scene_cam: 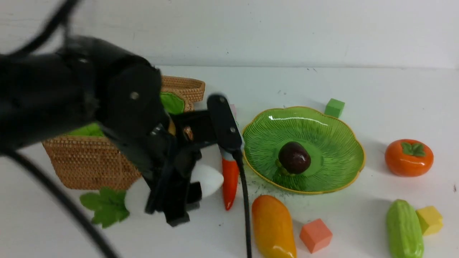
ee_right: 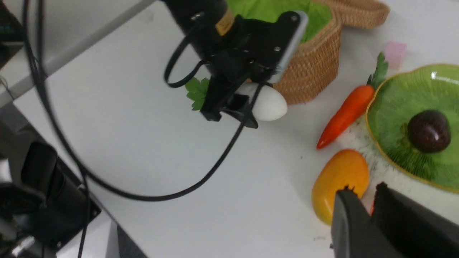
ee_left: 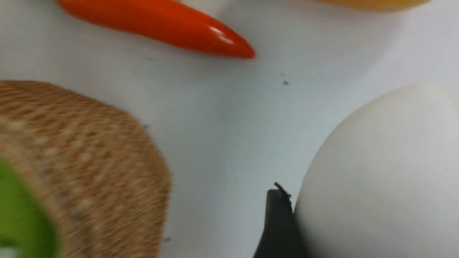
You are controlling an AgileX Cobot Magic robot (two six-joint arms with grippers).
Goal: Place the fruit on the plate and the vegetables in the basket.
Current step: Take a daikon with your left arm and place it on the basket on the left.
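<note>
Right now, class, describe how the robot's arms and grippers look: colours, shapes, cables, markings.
The left arm is glossy black: rounded housing, silver screws, an orange label, looping black cables. The left gripper and right gripper have flat, squared black fingers.

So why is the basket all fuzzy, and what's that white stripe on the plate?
Left wrist view: the basket is smeared and the radish soft, both very near the camera. Front view: the stripe on the plate is light glare on its glossy surface; the left arm looks blurry too.
</note>
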